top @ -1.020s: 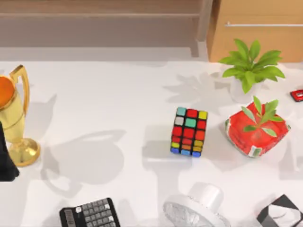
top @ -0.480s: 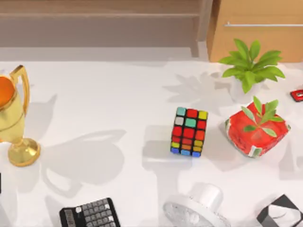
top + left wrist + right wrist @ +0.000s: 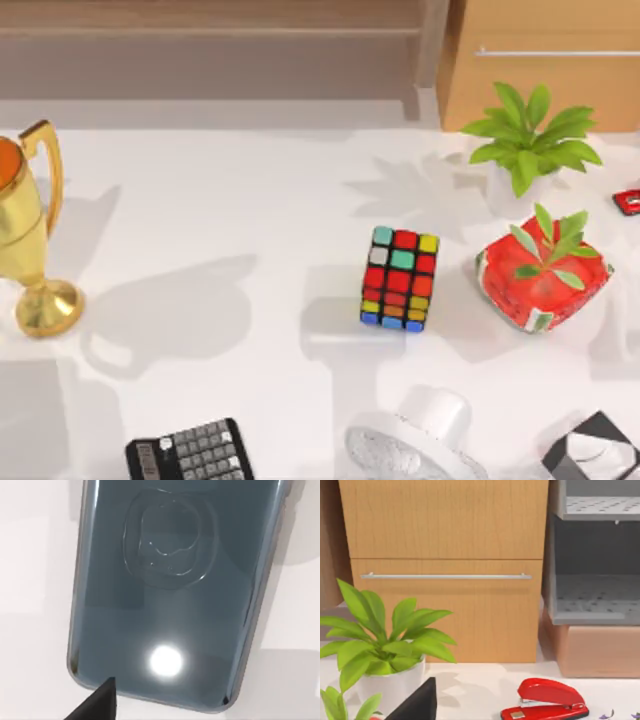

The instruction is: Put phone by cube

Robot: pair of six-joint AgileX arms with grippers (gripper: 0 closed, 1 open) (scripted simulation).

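Upper left to lower left of the top view: a gold trophy (image 3: 30, 240) standing at the table's (image 3: 230, 200) edge, with a black calculator (image 3: 190, 452) below it along the bottom border. Centre of that frame: the cube (image 3: 400, 278), alone on bare white tabletop, nothing touching it on any side. Farther right: a round white fan (image 3: 420, 445) at the bottom edge, a red plant pot (image 3: 545, 280) just beside the cube's right, a leafy plant (image 3: 525, 150) in a white pot above it, a small black-and-white box (image 3: 595, 450) in the lower right corner. In the left wrist view: the phone (image 3: 175, 590), glossy dark face up, lying flat on white tabletop close under the left gripper (image 3: 97, 705), whose dark tip pokes in at the lower left of the frame near the phone's rounded end; cannot tell whether that gripper is apart, together or clamped. In the right wrist view: right gripper (image 3: 417, 705) parked, pointed at a wooden cabinet (image 3: 445, 570) and a red stapler (image 3: 545, 700), its state likewise impossible to tell. Judged progress: early, reach made, pickup not confirmed. Left to do, by that reading: grip, lift, carry to the cube, set down alongside it.
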